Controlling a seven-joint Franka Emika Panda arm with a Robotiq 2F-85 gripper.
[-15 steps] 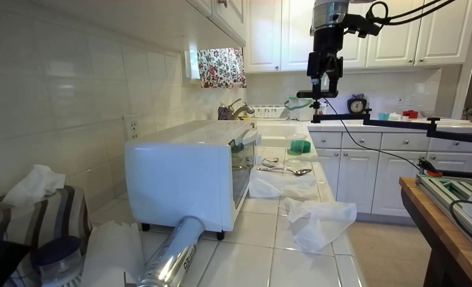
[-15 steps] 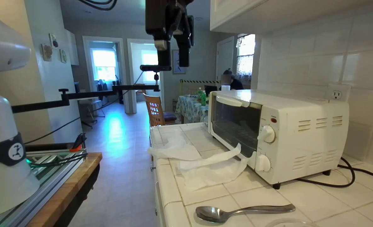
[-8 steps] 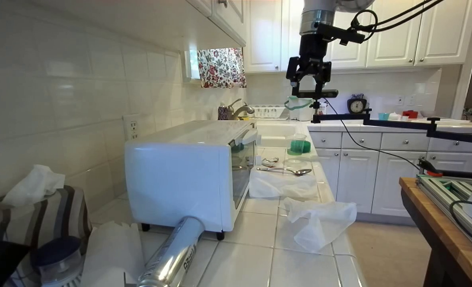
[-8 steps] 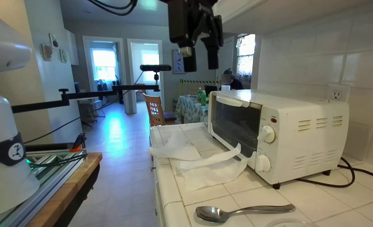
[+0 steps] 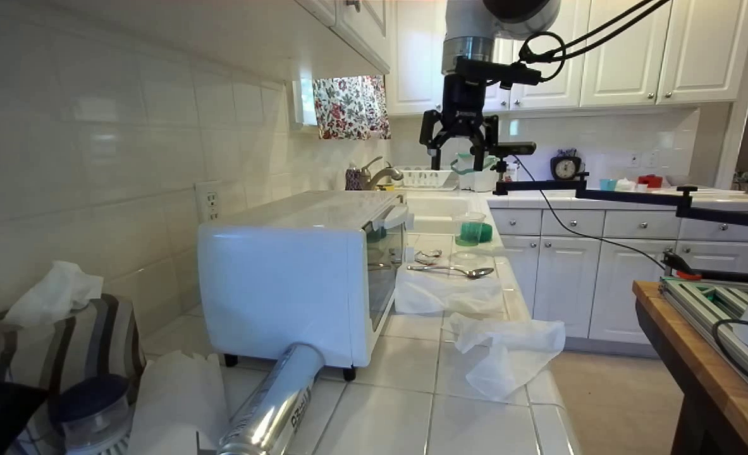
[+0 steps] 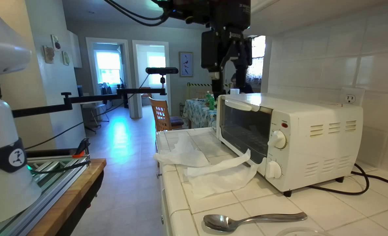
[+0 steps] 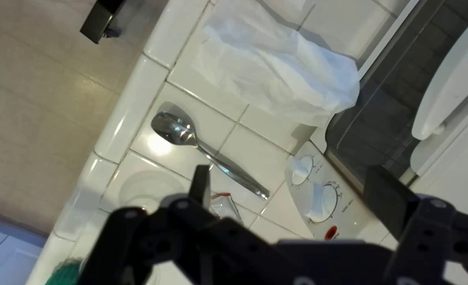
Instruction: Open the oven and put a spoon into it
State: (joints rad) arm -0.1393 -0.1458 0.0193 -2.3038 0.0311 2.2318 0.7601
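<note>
One spoon [image 6: 259, 217] on tiles [image 6: 267, 199], below parted jaws.

White oven [image 5: 298, 278], nearby spoon [image 5: 473, 273]; end effector [image 5: 457, 167] aloft, jaws parted

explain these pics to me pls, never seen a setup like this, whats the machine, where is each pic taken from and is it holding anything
The machine is a robot arm with a claw at its end for grasping. Two of the current pictures are taken from outside the robot, from different places. The third is taken from the arm itself, looking down past the claw, which is why dark claw parts fill the bottom of it.

On the tiled counter stands a white oven with its glass door shut. A spoon lies near its knobs, two crumpled sheets lie in front of it, and a silver tube lies by its opposite end.

Nothing is held: the claw hangs open in the air.
</note>
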